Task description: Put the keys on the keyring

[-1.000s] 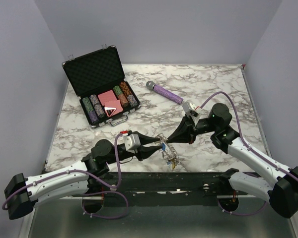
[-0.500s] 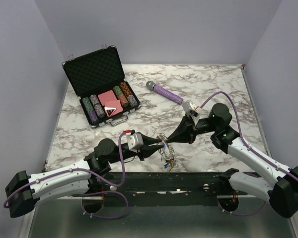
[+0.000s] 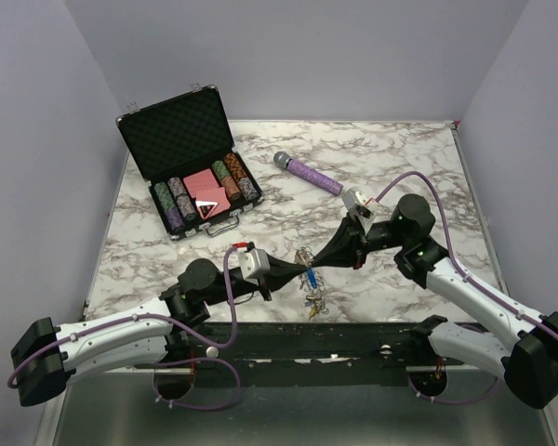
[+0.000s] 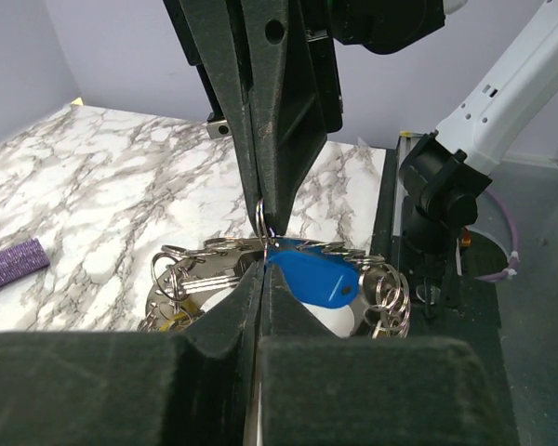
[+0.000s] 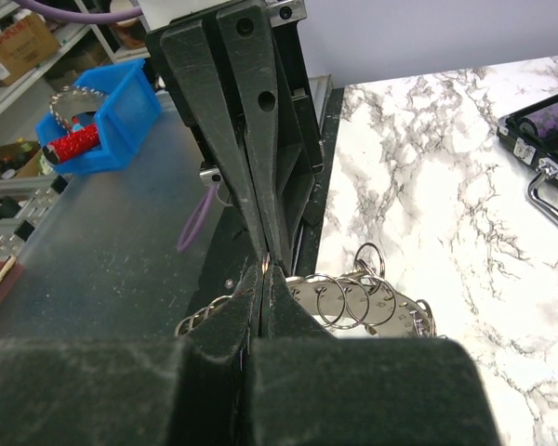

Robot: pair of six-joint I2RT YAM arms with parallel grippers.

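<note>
The keyring [image 4: 349, 249], a toothed silvery ring, hangs just above the table's front edge with several keys [image 3: 314, 301] and small split rings [image 4: 388, 299] dangling from it. My right gripper [image 3: 316, 264] comes in from the right and is shut on the keyring's rim [image 5: 391, 307]. My left gripper [image 3: 301, 272] meets it tip to tip from the left. In the left wrist view the left gripper [image 4: 262, 253] is shut at the small wire ring of the blue key [image 4: 313, 275]. Silver keys [image 4: 205, 277] lie to its left. What is pinched inside each pair of jaws is hidden.
An open black case [image 3: 191, 167] with poker chips and cards stands at the back left. A purple microphone [image 3: 309, 174] lies at the back centre. The marble table [image 3: 400, 167] ends at a dark front rail [image 3: 353, 339] under the grippers.
My left gripper went from open to shut beside the blue key. The right gripper held still, shut on the ring.
</note>
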